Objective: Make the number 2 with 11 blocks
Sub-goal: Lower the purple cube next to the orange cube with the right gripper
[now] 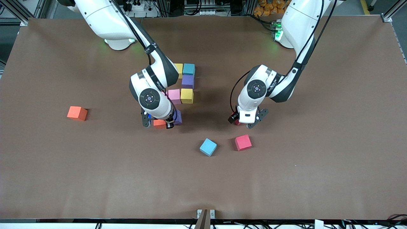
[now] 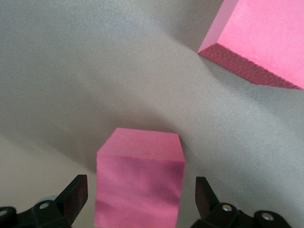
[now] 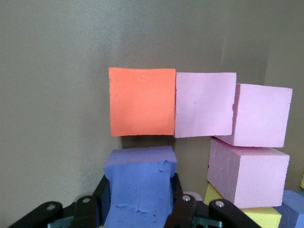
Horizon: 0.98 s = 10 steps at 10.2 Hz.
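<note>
My right gripper [image 1: 170, 123] [image 3: 140, 190] is shut on a purple block [image 3: 138, 183] and squeezes its foam sides. It holds the block low, next to the orange block [image 3: 141, 102] [image 1: 159, 123] in the nearest row of the partly built number 2 [image 1: 187, 95]. In the front view the held purple block [image 1: 179, 118] shows partly from under the wrist. My left gripper [image 1: 246, 122] [image 2: 140, 190] is open and low. Its fingers stand on either side of a red block [image 2: 138, 166] with a gap on each side. That block is almost hidden in the front view.
A second red block [image 1: 243, 142] [image 2: 266, 42] and a light blue block [image 1: 208, 147] lie loose, nearer to the front camera than the left gripper. A loose orange block [image 1: 77, 113] sits toward the right arm's end. The right arm hides part of the digit.
</note>
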Each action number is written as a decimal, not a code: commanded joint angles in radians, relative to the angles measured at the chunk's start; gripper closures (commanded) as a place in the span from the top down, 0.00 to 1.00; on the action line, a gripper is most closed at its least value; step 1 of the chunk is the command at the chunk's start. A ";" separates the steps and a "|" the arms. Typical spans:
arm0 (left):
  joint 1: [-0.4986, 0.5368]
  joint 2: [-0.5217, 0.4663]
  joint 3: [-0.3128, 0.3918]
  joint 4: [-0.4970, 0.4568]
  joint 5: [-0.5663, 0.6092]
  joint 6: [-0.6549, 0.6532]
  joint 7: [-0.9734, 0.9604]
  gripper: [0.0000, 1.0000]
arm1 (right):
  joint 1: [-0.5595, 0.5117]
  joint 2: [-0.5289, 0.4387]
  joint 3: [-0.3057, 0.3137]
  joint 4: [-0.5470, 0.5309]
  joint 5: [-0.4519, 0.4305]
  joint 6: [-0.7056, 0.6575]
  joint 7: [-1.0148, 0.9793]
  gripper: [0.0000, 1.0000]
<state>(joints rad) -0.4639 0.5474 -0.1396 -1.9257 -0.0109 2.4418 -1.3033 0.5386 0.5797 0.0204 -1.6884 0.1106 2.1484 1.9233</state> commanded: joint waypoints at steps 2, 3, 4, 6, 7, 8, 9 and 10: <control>0.007 0.000 -0.003 -0.009 0.025 0.019 -0.005 1.00 | -0.005 -0.004 0.007 -0.036 0.008 0.054 0.034 0.00; 0.007 0.002 -0.003 -0.009 0.025 0.019 -0.005 0.98 | -0.008 -0.004 0.007 -0.053 0.008 0.079 0.034 0.00; 0.007 0.002 -0.003 -0.009 0.025 0.019 -0.005 0.91 | -0.009 -0.004 0.007 -0.060 0.008 0.088 0.037 0.00; 0.007 0.002 -0.003 -0.009 0.025 0.019 -0.005 0.69 | -0.008 -0.001 0.007 -0.063 0.006 0.090 0.039 0.00; 0.007 0.003 -0.003 -0.007 0.025 0.019 -0.005 0.57 | -0.009 0.003 0.007 -0.063 0.005 0.090 0.039 0.00; 0.005 0.005 -0.003 -0.007 0.025 0.019 -0.005 0.49 | -0.009 0.005 0.007 -0.063 0.003 0.090 0.039 0.00; 0.005 0.005 -0.003 -0.007 0.025 0.019 -0.004 0.49 | -0.009 0.005 0.007 -0.063 0.001 0.090 0.039 0.00; 0.005 0.006 -0.003 -0.007 0.025 0.019 -0.004 0.49 | -0.009 0.006 0.007 -0.063 0.001 0.093 0.039 0.00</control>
<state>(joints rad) -0.4635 0.5515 -0.1395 -1.9251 -0.0108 2.4449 -1.3028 0.5373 0.5876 0.0198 -1.7431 0.1107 2.2269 1.9468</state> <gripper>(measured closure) 0.388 0.476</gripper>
